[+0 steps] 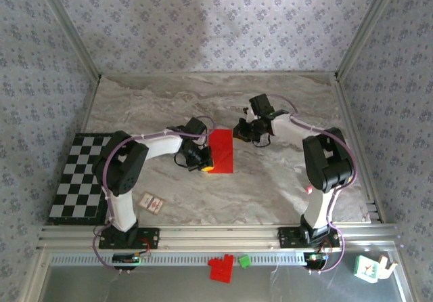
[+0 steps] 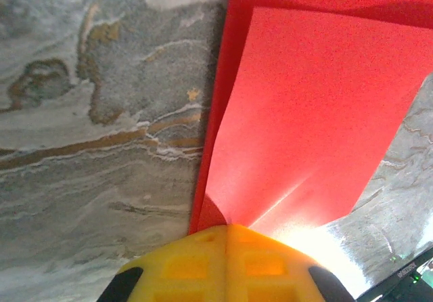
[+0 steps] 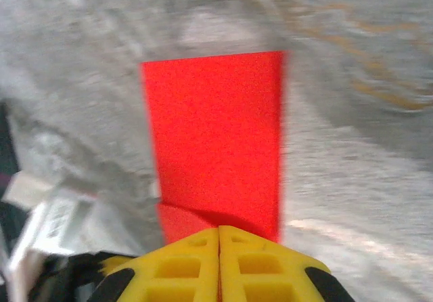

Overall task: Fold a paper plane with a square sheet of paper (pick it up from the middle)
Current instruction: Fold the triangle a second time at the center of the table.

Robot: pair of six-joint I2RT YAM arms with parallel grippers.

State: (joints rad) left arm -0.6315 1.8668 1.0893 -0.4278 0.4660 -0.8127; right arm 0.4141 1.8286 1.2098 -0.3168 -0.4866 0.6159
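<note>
The square sheet of paper, bright red, lies folded into an upright rectangle on the marble table. My left gripper is at its near left corner. In the left wrist view the yellow jaws of that gripper are shut on the paper's edge. The upper layer lifts off the lower one, and creases fan out from the pinch. My right gripper sits at the far right corner. In the blurred right wrist view, its jaws are shut and empty, with the red paper running beneath them.
A black-and-white checkered mat covers the left side of the table. A small white card lies near the left arm's base. On the front ledge are a red brick block, a green block and a white-green object.
</note>
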